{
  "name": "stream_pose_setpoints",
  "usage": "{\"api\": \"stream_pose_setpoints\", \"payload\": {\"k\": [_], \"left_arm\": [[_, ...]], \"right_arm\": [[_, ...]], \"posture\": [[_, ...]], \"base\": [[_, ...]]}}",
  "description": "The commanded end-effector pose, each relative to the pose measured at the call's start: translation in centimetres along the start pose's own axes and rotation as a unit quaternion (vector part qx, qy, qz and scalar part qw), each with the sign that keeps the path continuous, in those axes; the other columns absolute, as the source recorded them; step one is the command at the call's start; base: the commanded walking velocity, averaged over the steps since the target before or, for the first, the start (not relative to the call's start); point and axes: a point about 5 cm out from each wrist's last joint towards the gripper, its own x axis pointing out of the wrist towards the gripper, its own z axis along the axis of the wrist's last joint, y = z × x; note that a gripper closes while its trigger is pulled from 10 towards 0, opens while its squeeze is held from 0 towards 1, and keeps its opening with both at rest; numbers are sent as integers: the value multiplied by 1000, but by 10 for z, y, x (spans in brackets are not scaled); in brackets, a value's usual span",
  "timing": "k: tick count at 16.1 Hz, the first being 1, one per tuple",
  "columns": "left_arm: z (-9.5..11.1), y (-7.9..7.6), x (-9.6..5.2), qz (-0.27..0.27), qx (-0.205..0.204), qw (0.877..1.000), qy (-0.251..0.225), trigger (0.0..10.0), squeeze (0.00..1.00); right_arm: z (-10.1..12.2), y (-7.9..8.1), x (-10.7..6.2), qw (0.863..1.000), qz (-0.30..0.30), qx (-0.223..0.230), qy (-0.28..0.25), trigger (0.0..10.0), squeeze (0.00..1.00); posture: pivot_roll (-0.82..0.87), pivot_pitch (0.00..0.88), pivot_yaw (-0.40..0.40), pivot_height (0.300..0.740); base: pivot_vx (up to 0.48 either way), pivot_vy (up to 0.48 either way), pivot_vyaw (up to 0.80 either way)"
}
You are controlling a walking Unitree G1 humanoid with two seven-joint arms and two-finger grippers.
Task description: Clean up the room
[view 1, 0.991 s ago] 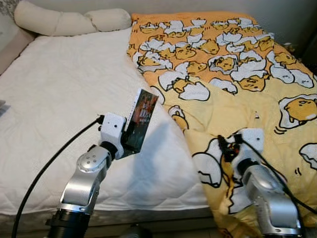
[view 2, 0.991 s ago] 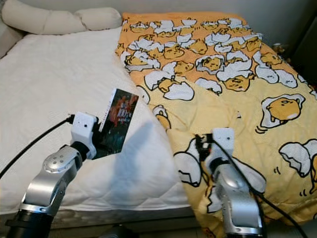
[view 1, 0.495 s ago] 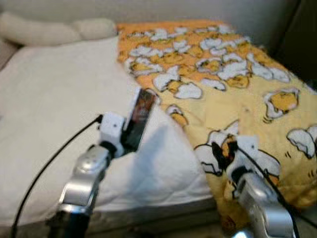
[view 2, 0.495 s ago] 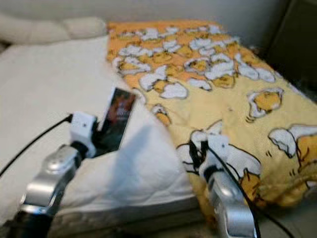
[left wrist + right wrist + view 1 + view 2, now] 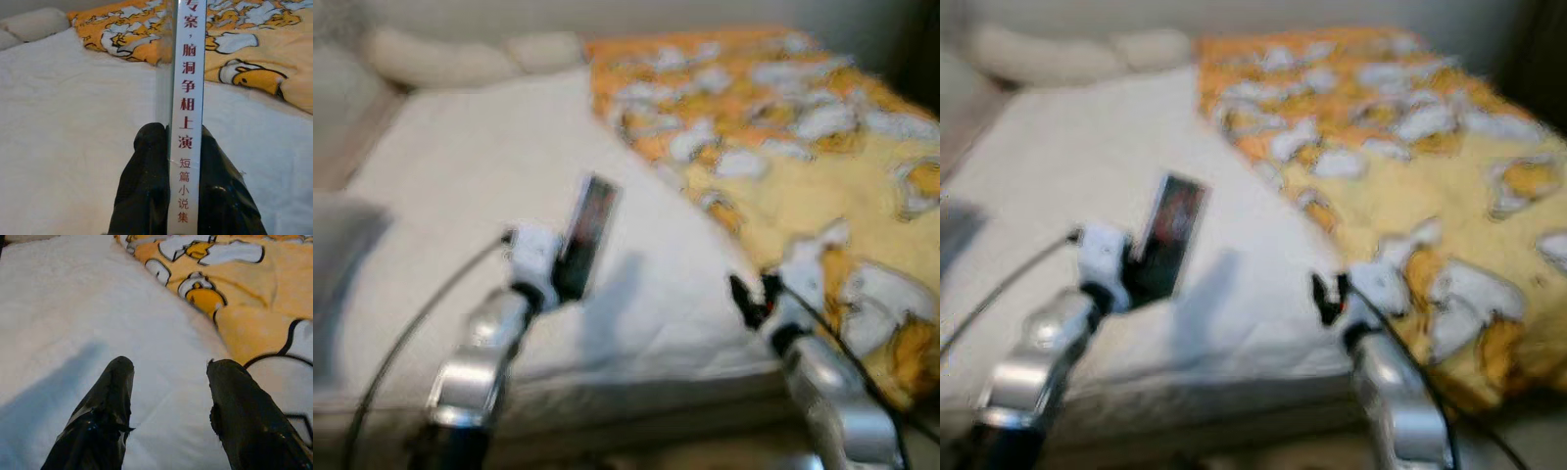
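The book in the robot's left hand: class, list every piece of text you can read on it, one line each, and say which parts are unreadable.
On the white spine of the book, clamped in the left hand:
"案,脑洞争相上演"
"短篇小说集"
The character above "案" is cut off, unreadable.
The book's cover in the head views is too blurred to read.

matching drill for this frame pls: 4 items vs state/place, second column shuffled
Items:
1. book
2. right claw
3. yellow blanket
4. pillow

States:
A. open, above the white mattress at the blanket's edge
B. at the head of the bed
C. clamped upright in the left claw
D. spread over the bed's right side

Pairs: 1-C, 2-A, 3-D, 4-B
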Motion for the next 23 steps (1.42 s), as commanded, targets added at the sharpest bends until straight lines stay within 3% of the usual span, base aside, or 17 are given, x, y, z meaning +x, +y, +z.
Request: {"api": "stream_pose_setpoints", "payload": {"k": [1,11,15,18,23], "left_arm": [[14,10,-2,15,15,999,-25,10000,0],[14,10,-4,17,18,999,-25,10000,0],[17,17,-5,39,33,998,-26,10000,0],[20,21,-7,47,2,998,-34,10000,0],[20,21,-9,42,11,998,-34,10000,0]], "right_arm": [[4,6,2,1000,11,4,-8,10000,0],[5,8,5,1000,25,1,-5,10000,0],[8,11,7,999,41,-6,-9,10000,0],[9,12,9,999,49,-7,-8,10000,0],[9,11,12,998,57,-6,-7,10000,0]], "posture": [[-24,0,67,740],[-12,0,56,740],[1,0,55,740],[12,0,54,740],[27,0,48,740]], "base": [[0,405,0],[0,405,0],[0,-360,0],[0,0,0],[0,254,0]]}}
